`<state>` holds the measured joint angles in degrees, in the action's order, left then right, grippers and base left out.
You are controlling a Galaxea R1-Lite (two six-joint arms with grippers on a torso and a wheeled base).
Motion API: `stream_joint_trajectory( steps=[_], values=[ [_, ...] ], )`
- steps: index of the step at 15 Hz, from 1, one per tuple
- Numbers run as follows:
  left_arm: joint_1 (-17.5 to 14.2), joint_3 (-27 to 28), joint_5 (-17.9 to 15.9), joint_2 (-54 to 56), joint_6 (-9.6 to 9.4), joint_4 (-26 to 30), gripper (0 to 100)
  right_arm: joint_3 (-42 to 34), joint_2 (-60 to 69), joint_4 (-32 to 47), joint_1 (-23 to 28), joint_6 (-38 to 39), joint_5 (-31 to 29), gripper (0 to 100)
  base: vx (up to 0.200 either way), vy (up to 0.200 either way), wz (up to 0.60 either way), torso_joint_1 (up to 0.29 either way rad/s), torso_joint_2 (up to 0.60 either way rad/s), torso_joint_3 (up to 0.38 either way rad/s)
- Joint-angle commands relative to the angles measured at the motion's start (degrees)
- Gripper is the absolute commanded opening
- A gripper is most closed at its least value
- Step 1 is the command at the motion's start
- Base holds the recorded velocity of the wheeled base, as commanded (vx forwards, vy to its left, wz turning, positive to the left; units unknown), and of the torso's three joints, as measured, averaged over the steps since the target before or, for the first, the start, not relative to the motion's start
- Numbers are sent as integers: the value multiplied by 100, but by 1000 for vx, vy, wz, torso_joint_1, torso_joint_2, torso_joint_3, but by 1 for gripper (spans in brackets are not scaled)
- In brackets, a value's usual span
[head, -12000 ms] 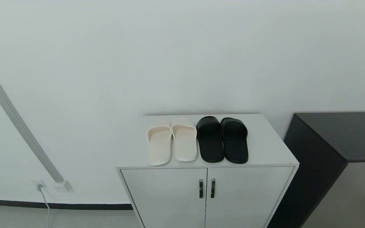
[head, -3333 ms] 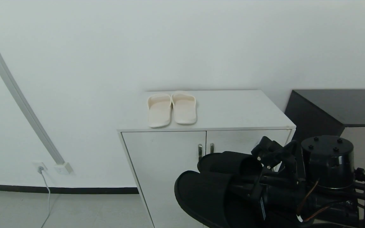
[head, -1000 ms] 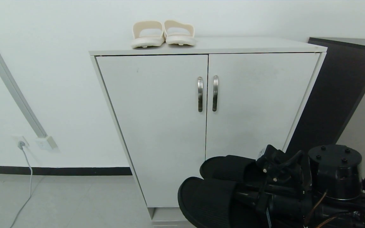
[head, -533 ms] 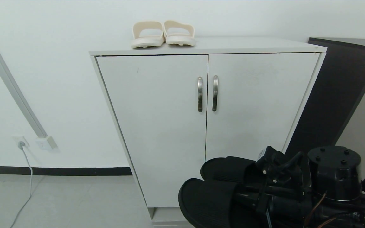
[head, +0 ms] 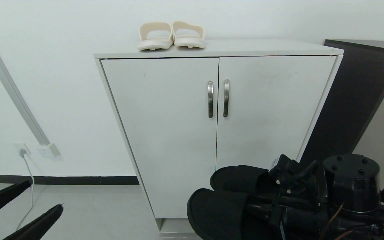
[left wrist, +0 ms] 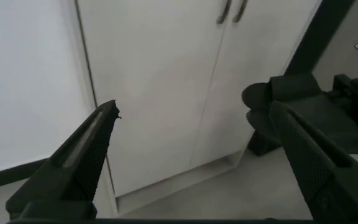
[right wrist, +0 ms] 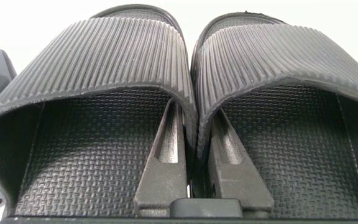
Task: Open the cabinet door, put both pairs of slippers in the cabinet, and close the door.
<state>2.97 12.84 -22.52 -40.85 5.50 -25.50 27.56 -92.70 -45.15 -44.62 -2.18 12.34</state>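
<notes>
Two black slippers (right wrist: 117,68) are held side by side in the right gripper (right wrist: 196,124), low at the right of the head view. One finger is laid inside each slipper, and the adjoining inner side walls are pinched between the nearly closed jaws. The ribbed straps are seen arching over the fingers in the right wrist view, and the toes are turned toward the left of the head view.

At the lower left of the head view the left gripper (head: 45,195) is held above the grey floor. Its jaws are spread wide and nothing is held between them.

Farther off, the white cabinet (head: 278,51) is seen at mid-frame with both doors (head: 168,133) shut. A pair of metal handles (head: 210,99) is set upright beside the centre seam.

On the cabinet top, at the upper middle of the frame, the cream slippers (head: 188,41) are laid together near the back wall. A dark cabinet (head: 345,100) is placed just beside the white one at the right edge. A wall socket (head: 20,148) is seen low on the wall at the left.
</notes>
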Motion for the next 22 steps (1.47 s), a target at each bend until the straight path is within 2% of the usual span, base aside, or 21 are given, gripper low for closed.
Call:
stream_joint_trajectory(
  steps=[1,3,5,8,9,11,13,14,16,18,22],
  values=[
    [406,316,-244,-1311,21,-473,100,-5,-12,-2,-65,-2,6,0,0,0,0,0,0,0],
    [1012,738,-192,-1619,188,-473,100,-5,6,-2,-109,-2,-3,0,0,0,0,0,0,0],
    [1390,1230,-192,-1900,470,-473,100,-5,32,-2,-109,7,6,0,0,0,0,0,0,0],
    [1935,1749,-165,-2305,619,-482,100,-14,6,-2,-100,7,6,0,0,0,0,0,0,0],
    [1979,1819,-130,-2384,628,-482,100,-23,6,-2,-91,7,-3,0,0,0,0,0,0,0],
    [2392,2206,37,-2841,804,-561,100,-58,24,-2,-91,7,-3,0,0,0,0,0,0,0],
    [2664,2469,72,-3157,821,-772,100,-40,-20,-2,-82,16,6,0,0,0,0,0,0,0],
    [2840,2768,230,-3430,856,-851,100,-49,-12,-2,-82,7,-3,0,0,0,0,0,0,0],
    [3201,3295,476,-3904,1103,-842,100,-49,15,-2,-82,7,-3,0,0,0,0,0,0,0],
    [3412,3832,476,-4414,1103,-842,100,-49,32,-2,-82,7,-3,0,0,0,0,0,0,0],
    [3517,4658,432,-5205,1103,-842,100,-58,50,-134,-65,7,-3,0,0,0,0,0,0,0]
  ],
)
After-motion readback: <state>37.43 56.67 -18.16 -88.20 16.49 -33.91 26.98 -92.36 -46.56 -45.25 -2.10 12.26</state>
